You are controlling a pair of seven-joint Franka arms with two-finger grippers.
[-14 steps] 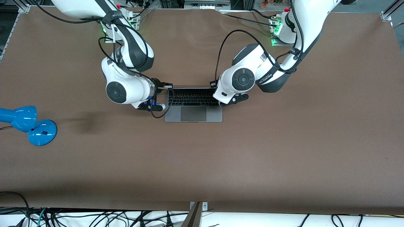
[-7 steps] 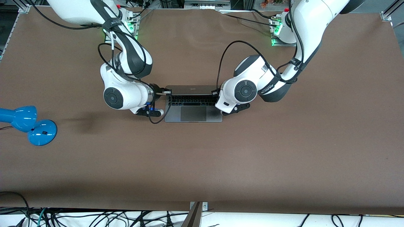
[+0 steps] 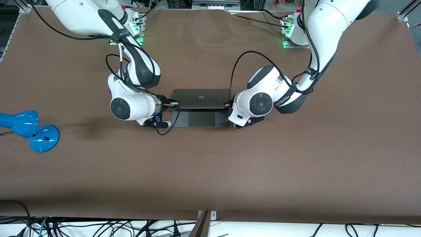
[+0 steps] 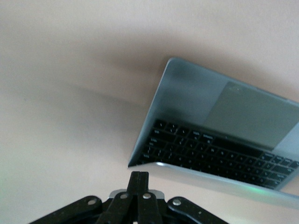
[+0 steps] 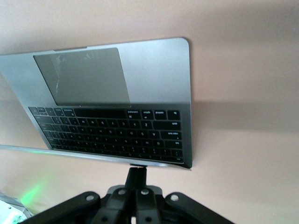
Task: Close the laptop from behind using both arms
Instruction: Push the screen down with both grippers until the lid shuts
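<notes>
The space-grey laptop [image 3: 200, 98] lies mid-table with its lid, apple logo up, tilted about halfway down over the keyboard. Only the trackpad [image 3: 201, 119] and palm rest still show in the front view. My right gripper [image 3: 173, 104] is shut, with its tips pressed on the lid's top edge at the corner toward the right arm's end. My left gripper [image 3: 227, 105] is shut at the other top corner. The right wrist view shows shut fingertips [image 5: 138, 173] touching the lid's edge above the keyboard [image 5: 112, 130]. The left wrist view shows shut fingertips [image 4: 139, 178] just by the lid's corner, with the keyboard [image 4: 205, 154] under it.
A blue desk lamp [image 3: 29, 130] lies at the table edge toward the right arm's end. The arm bases [image 3: 289, 31] with green lights stand at the back edge. Black cables loop from both wrists beside the laptop. The brown table [image 3: 210, 171] is bare nearer the front camera.
The lid has swung down from near upright to about half shut. Both shut grippers have moved with its top edge toward the front camera and downward.
</notes>
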